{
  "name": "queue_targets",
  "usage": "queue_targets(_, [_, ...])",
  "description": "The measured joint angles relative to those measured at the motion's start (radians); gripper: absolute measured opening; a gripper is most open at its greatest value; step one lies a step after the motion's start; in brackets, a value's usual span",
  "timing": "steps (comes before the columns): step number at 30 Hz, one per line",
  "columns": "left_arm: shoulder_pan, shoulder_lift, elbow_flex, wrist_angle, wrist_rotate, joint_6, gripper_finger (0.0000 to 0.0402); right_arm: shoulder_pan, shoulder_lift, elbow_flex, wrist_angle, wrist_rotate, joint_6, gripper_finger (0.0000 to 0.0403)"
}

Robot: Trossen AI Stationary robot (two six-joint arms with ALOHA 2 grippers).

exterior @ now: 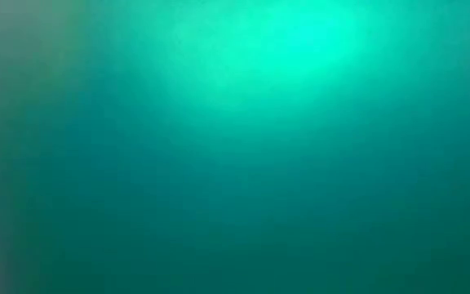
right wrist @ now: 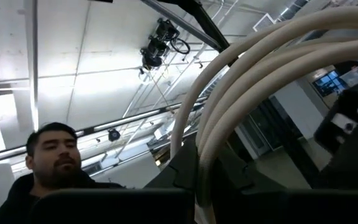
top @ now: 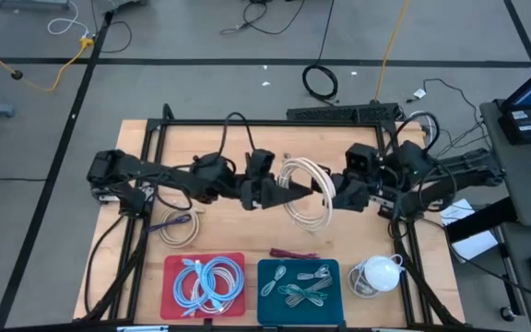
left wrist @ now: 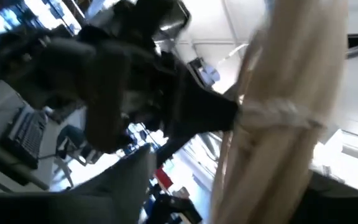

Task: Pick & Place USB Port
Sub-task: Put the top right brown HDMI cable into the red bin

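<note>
A cream-white coiled cable point(top: 304, 191) hangs between the two arms above the middle of the table. My left gripper point(top: 293, 191) reaches it from the table's left and is closing on its left side. My right gripper point(top: 330, 194) comes from the right and is shut on its right side. In the left wrist view the bundle point(left wrist: 278, 118) fills the right part of the picture, with a tie around its strands. In the right wrist view its loops point(right wrist: 260, 68) arch away from the fingers. The low view shows only a teal blur. My left gripper is closing on the coil's left side point(top: 290, 184), coming level from the table's left. The strands point(left wrist: 247, 186) run down between its fingers, which lie across them. Nothing shows how far back the strands reach. My right gripper is shut at the coil's right side point(right wrist: 199, 177), level from the table's right. Its dark tip point(left wrist: 219, 115) meets the bundle at the tie point(left wrist: 272, 115). The loops stand up beyond the fingers.
A red tray point(top: 175, 267) at the near edge holds blue-white cables, and a teal tray point(top: 267, 269) beside it holds pale cables. A white bundle point(top: 376, 274) lies right of them. A purple-white cable point(top: 181, 226) and a red piece point(top: 293, 253) also lie there. A person point(right wrist: 55, 155) is nearby.
</note>
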Motion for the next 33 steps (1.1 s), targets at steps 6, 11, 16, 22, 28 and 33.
queue_targets(6, [-0.057, -0.008, 0.003, -0.005, 0.008, -0.025, 0.0048, 0.000, -0.024, -0.012, -0.002, -0.003, -0.012, 0.0074])
queue_targets(11, [-0.168, -0.047, -0.002, -0.110, -0.127, -0.084, 0.0048, 0.001, -0.054, -0.013, -0.042, -0.006, -0.046, 0.0132])
queue_targets(16, [-0.340, -0.126, -0.007, -0.547, -0.324, -0.194, 0.0048, -0.002, -0.129, -0.008, -0.213, -0.017, -0.153, 0.0173])
queue_targets(22, [-0.546, -0.178, -0.002, -1.051, -0.565, -0.586, 0.0048, -0.020, -0.189, -0.013, -0.454, 0.025, -0.256, 0.0197])
queue_targets(28, [-0.737, -0.171, -0.064, -1.399, -0.607, -1.092, 0.0048, -0.019, -0.222, -0.008, -0.559, 0.130, -0.311, 0.0198])
queue_targets(33, [-0.859, -0.168, -0.238, -1.335, -0.700, -1.336, 0.0048, -0.011, -0.208, -0.012, -0.586, 0.142, -0.318, 0.0198])
